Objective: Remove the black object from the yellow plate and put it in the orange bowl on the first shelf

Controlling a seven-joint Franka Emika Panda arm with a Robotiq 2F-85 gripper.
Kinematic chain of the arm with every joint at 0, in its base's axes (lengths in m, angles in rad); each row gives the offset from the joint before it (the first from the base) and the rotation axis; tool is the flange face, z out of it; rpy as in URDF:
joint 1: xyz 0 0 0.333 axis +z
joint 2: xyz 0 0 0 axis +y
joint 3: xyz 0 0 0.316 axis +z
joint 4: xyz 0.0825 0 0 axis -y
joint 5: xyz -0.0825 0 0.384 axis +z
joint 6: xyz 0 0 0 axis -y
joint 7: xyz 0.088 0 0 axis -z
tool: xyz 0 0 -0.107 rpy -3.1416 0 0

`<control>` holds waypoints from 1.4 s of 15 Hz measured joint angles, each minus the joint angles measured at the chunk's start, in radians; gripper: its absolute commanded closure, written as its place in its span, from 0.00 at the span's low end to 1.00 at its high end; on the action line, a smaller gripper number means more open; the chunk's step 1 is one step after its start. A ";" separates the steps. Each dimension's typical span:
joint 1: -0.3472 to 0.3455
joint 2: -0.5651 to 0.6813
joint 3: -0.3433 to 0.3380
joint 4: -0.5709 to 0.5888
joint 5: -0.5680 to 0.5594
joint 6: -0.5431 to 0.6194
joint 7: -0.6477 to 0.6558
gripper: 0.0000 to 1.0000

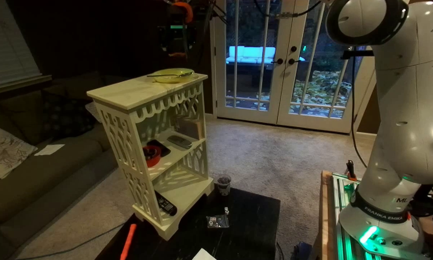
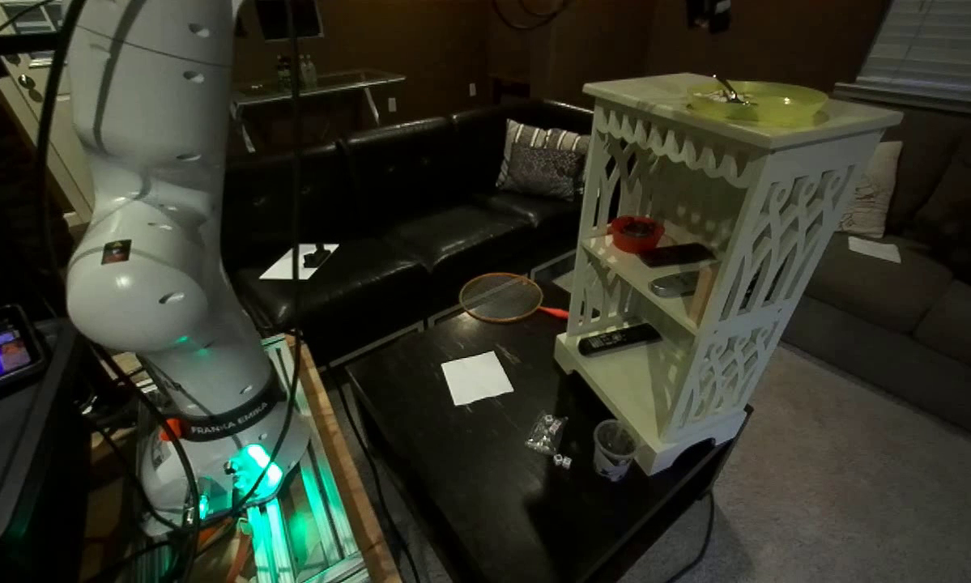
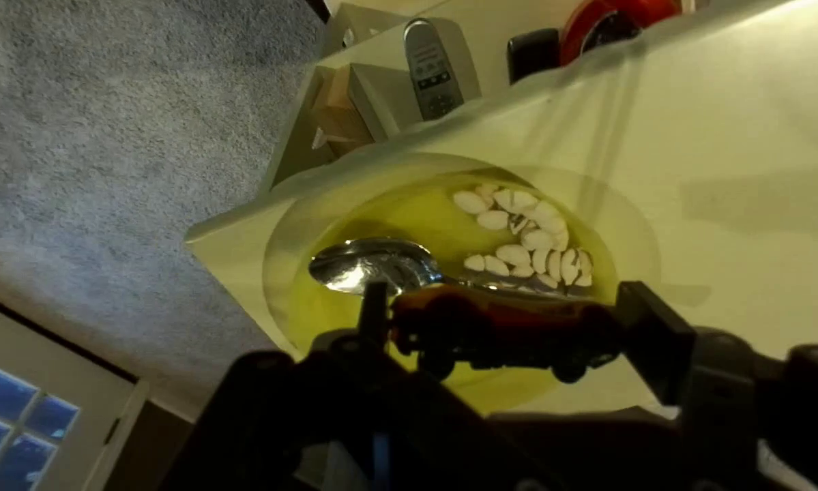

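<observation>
pincer [image 3: 509,319] gripping toy car [image 3: 501,334] lengthwise, hanging above yellow plate [image 3: 419,208]

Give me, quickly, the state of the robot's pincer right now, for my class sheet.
The pincer: closed on a toy car, gripped end to end.

Both exterior views set back, angled down, sharing shelf unit [image 1: 174,155], table [image 1: 249,216], arm [image 1: 407,115]; facing glass doors [image 1: 285,79] in an exterior view, black sofa [image 2: 420,235] in an exterior view. Wrist view looks down, close over yellow plate [image 3: 426,215].
</observation>
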 measured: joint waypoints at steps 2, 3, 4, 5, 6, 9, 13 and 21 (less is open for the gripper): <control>-0.027 -0.052 0.005 -0.054 0.035 -0.024 -0.117 0.42; -0.040 -0.079 0.006 -0.087 0.054 -0.036 -0.175 0.42; -0.052 -0.107 0.006 -0.124 0.071 -0.047 -0.233 0.42; -0.063 -0.136 0.006 -0.164 0.083 -0.057 -0.288 0.42; -0.073 -0.165 0.006 -0.206 0.093 -0.069 -0.342 0.42; -0.089 -0.255 0.005 -0.343 0.110 -0.107 -0.489 0.42; -0.068 -0.312 -0.024 -0.435 0.110 -0.138 -0.539 0.17; -0.036 -0.306 -0.061 -0.448 0.109 -0.118 -0.550 0.42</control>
